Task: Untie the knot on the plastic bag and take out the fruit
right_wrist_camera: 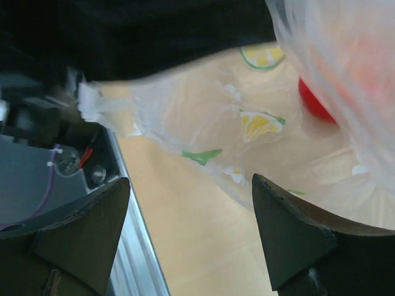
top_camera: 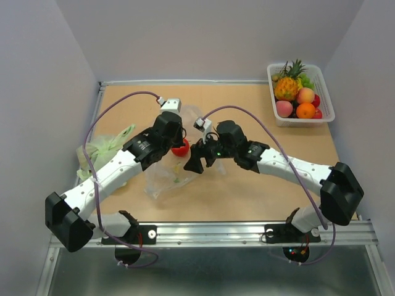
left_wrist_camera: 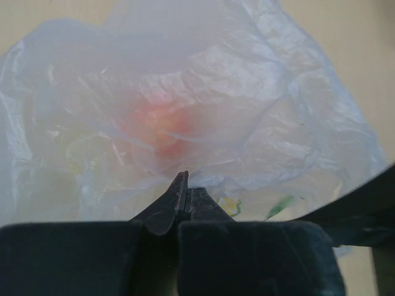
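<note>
The plastic bag (top_camera: 162,177) is a crinkly clear film with lemon prints, lying mid-table and pulled up at its far end. My left gripper (top_camera: 178,135) is shut on that film; in the left wrist view the closed fingertips (left_wrist_camera: 184,182) pinch the bag (left_wrist_camera: 247,123). A small red fruit (top_camera: 180,147) sits at the bag's raised end and shows as a red blur (left_wrist_camera: 163,123) through the film. My right gripper (top_camera: 193,164) stands open just right of the bag, its jaws (right_wrist_camera: 191,228) wide with nothing between them, the bag (right_wrist_camera: 203,123) and the fruit (right_wrist_camera: 313,102) beyond. The knot is not clearly visible.
A white basket (top_camera: 325,92) at the back right holds a pineapple, peaches, an orange and other fruit. A pale green bag (top_camera: 99,148) lies at the left edge under the left arm. The metal rail (top_camera: 247,231) runs along the near edge.
</note>
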You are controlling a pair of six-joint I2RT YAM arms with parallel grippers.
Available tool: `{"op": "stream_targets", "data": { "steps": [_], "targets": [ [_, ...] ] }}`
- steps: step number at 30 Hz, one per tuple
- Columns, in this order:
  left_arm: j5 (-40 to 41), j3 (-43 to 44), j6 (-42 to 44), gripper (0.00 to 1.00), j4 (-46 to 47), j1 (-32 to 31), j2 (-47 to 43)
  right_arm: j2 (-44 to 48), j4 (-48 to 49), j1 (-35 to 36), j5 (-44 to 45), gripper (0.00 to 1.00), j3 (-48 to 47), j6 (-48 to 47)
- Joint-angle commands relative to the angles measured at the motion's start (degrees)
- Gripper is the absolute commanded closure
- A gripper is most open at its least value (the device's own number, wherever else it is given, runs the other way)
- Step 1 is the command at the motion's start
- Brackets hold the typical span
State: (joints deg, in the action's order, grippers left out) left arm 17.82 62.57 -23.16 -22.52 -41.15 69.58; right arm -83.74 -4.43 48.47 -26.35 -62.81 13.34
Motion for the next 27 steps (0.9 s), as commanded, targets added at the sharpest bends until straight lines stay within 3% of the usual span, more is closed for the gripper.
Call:
{"op": "stream_targets", "data": {
  "steps": [1,4,12,22,27],
  "targets": [
    [-0.32,4.4,-1.71,1.0,-0.85,0.01,-0.5,0.16,14.48,0.75,5.33,0.16,7.5,2.64],
    [-1.56,5.11,-3.64,1.0,-1.64,0.01,-0.67,0.69,24.79,0.84,9.38,0.15,13.04,6.07],
    [-8.77,7.74,-6.72,1.0,-2.08,-2.27,-0.24,-3.7,36.49,0.66,23.53,0.12,17.8,10.12],
    [-11.67,9.5,-10.33,1.0,-3.67,-3.41,-2.96,-10.9,48.1,0.66,26.0,0.0,19.3,13.37],
    [-9.92,8.28,-11.12,1.0,-6.04,-3.5,-3.31,-16.0,50.48,0.66,24.6,0.0,16.06,14.34]
  ]
}}
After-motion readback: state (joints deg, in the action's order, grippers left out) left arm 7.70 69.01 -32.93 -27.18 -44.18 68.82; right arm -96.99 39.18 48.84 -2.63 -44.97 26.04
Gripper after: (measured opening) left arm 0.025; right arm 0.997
